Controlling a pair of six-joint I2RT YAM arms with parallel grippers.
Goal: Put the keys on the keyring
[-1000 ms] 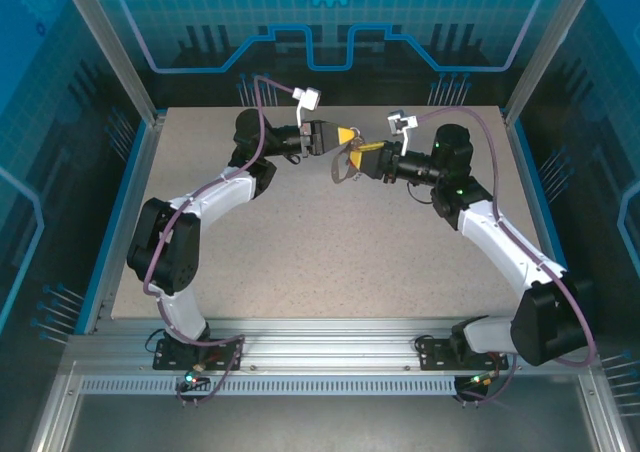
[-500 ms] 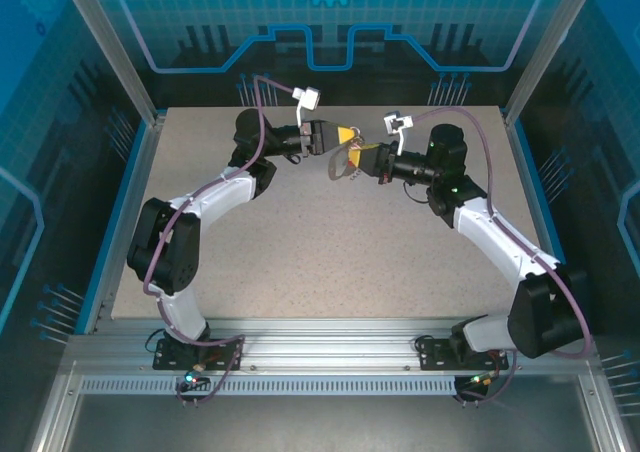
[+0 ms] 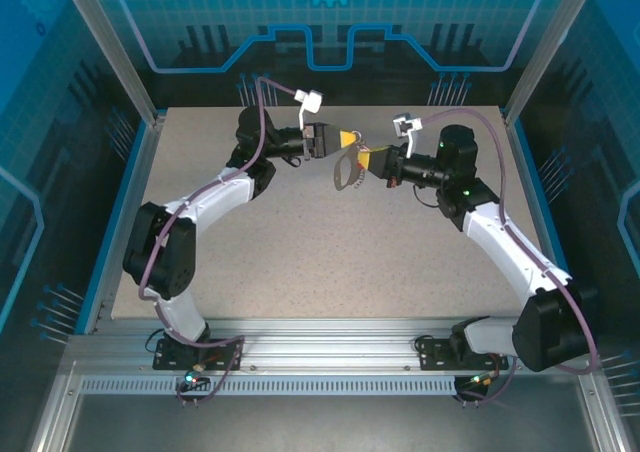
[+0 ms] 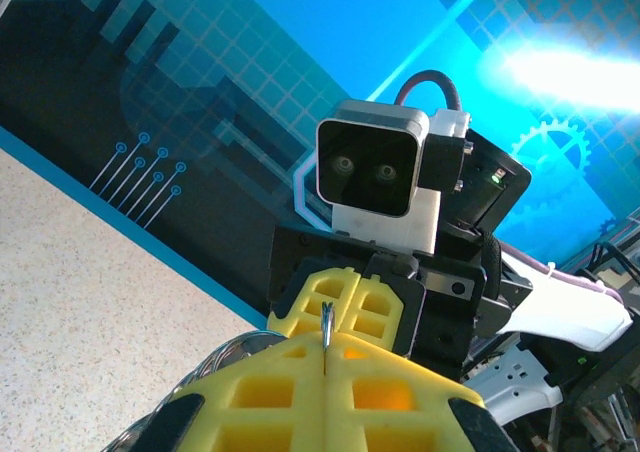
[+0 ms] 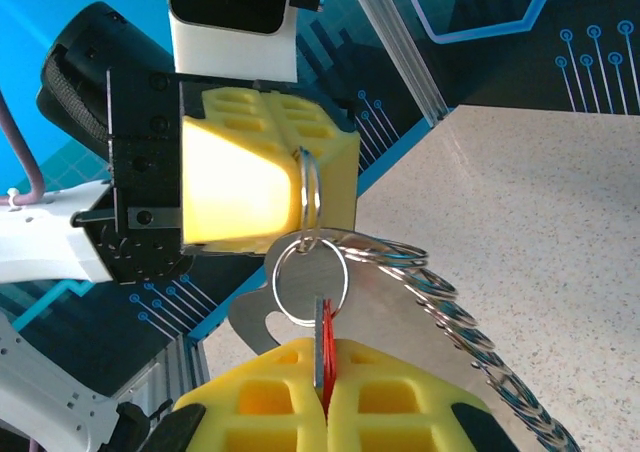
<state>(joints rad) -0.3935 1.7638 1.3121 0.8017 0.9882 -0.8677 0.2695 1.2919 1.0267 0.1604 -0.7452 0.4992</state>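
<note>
Tabletop (image 3: 300,262), left pincer (image 3: 347,137), keyring (image 3: 343,172), right pincer (image 3: 368,158), key (image 5: 326,332)

white-and-black arms (image 3: 215,197), yellow jaws

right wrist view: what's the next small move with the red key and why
Probably a slow twist of the right gripper to work the red key onto the round loop of the keyring. The left gripper is shut on the keyring, the right is shut on the key, whose top overlaps that loop. Whether it is threaded yet, I cannot tell.
</note>
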